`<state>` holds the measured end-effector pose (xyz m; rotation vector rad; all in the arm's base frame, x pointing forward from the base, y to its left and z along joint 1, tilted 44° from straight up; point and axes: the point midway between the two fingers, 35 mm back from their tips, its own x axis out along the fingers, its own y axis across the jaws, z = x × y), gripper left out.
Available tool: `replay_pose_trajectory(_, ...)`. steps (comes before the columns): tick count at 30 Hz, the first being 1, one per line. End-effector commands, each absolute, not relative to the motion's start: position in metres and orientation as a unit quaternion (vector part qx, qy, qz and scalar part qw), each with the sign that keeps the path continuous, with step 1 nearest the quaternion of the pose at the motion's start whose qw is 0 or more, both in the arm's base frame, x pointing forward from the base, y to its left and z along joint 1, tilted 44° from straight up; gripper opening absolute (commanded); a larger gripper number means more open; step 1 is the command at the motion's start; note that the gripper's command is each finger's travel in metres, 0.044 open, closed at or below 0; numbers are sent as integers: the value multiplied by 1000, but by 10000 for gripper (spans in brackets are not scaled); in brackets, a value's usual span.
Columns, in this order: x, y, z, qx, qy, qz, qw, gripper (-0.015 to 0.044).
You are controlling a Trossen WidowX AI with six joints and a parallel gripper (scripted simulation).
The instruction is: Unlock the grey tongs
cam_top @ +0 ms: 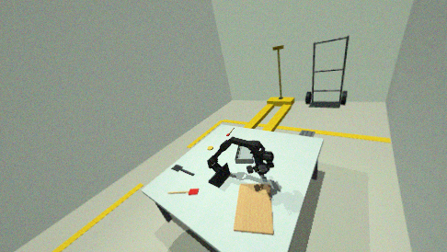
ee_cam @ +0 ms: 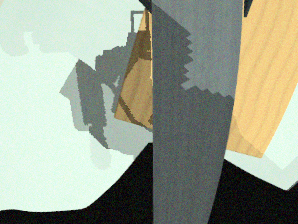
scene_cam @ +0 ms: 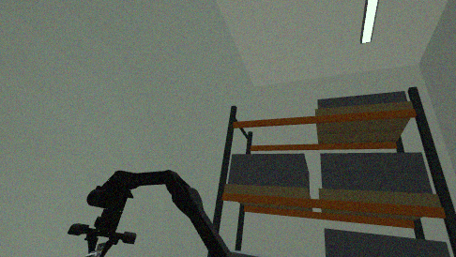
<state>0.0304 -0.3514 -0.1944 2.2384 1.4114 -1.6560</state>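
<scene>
My gripper (cam_top: 260,173) (scene_cam: 99,247) (ee_cam: 170,149) is shut on the grey tongs (scene_cam: 97,251) (ee_cam: 195,125). The tongs fill the middle of the wrist view as a long grey band, cut off at the top and bottom. They are held up off the table, near the far end of the wooden board (cam_top: 253,211) (ee_cam: 265,65). A dark shadow falls on the board's far end. The roasting tin (cam_top: 244,161) stands behind the board, partly hidden by the arm. The tongs' tips and hinge cannot be made out, nor whether they are locked.
A red-headed tool (cam_top: 193,191) and a dark spatula (cam_top: 177,168) lie left of the arm's base. A small yellow item (cam_top: 210,148) and another red-tipped tool (cam_top: 228,134) lie farther back. The arm reaches over the table (cam_top: 202,218) between the tin and the board.
</scene>
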Motion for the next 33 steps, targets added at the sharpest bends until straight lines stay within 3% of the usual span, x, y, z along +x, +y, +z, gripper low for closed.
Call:
replay_pose_trajectory(1,-1,-349,-198,712,438,-548,-17,-150)
replay_pose_trajectory(16,-117,-323,-205,693,385,-599,-114,-150)
replay_pose_trajectory(33,-123,-333,-206,626,406,-662,-70,-150)
